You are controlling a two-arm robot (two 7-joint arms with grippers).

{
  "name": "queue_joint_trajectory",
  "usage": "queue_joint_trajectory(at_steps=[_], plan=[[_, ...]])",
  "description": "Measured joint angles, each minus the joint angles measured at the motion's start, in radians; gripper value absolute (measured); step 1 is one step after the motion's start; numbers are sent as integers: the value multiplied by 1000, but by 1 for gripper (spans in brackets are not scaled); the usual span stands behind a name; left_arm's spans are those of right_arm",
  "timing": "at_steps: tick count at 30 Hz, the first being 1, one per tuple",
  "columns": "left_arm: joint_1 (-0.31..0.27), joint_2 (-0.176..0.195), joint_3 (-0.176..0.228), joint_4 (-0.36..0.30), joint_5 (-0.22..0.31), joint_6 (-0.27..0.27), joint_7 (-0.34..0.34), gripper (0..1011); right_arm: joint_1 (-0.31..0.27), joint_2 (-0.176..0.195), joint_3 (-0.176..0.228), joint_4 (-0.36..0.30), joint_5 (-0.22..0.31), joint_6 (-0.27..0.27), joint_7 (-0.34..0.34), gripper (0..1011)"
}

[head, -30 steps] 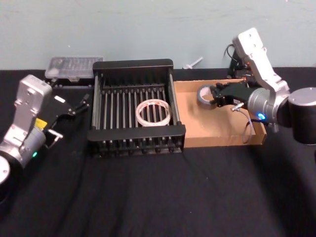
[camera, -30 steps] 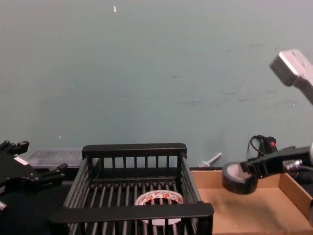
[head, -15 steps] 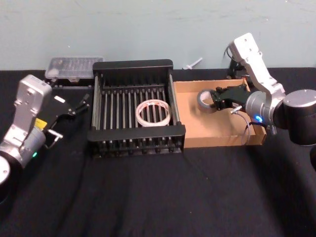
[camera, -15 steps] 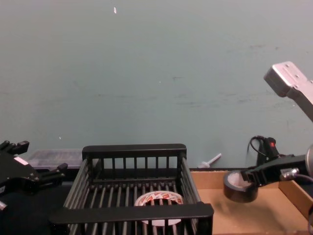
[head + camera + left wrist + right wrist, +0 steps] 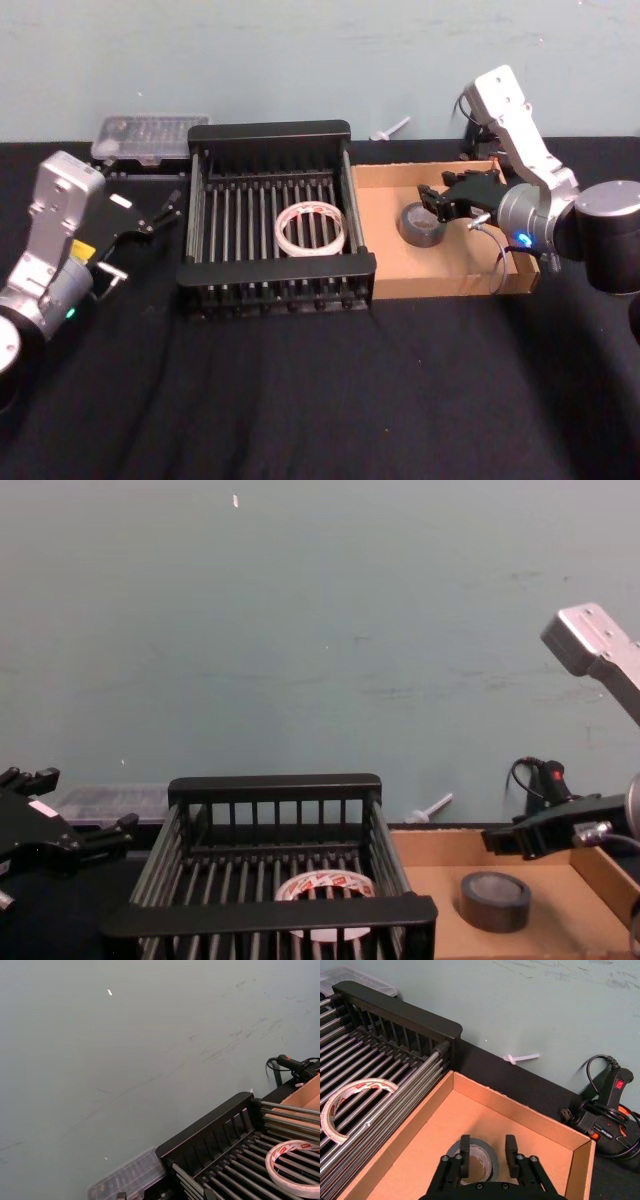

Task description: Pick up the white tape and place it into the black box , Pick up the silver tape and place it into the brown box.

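Over the black desk [image 5: 300,400], my right gripper [image 5: 447,200] hangs with fingers spread and empty just above the silver tape [image 5: 420,222], which lies flat on the floor of the brown box [image 5: 450,285]. The white tape [image 5: 311,228] rests on the slatted bottom of the black box [image 5: 275,275], so I judge both placements done. My left gripper [image 5: 150,215] sits idle at the desk's left side beside the black box, near a clear plastic case [image 5: 150,135]; its fingers are open. The step in hand, as I read it, is clearing the right arm: I would lift straight up, keeping the fingers wide so neither pad catches the roll's rim, and only then swing back over the cardboard wall without brushing it.
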Motion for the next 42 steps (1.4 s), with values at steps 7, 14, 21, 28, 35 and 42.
queue_joint_trajectory(at_steps=[7, 14, 21, 28, 35, 42], plan=[[0, 0, 0, 0, 0, 0, 0, 1001, -1, 0, 0, -1, 1, 0, 0, 628], [0, 0, 0, 0, 0, 0, 0, 1001, -1, 1, 0, -1, 2, 0, 0, 856], [0, 0, 0, 0, 0, 0, 0, 1001, -1, 1, 0, -1, 2, 0, 0, 1002], [0, 0, 0, 0, 0, 0, 0, 1001, -1, 1, 0, -1, 2, 0, 0, 1002], [0, 0, 0, 0, 0, 0, 0, 1001, -30, 1, 30, -52, 2, -19, 0, 1002], [0, 0, 0, 0, 0, 0, 0, 1001, -107, 14, 77, -164, 4, -68, -26, 1002]])
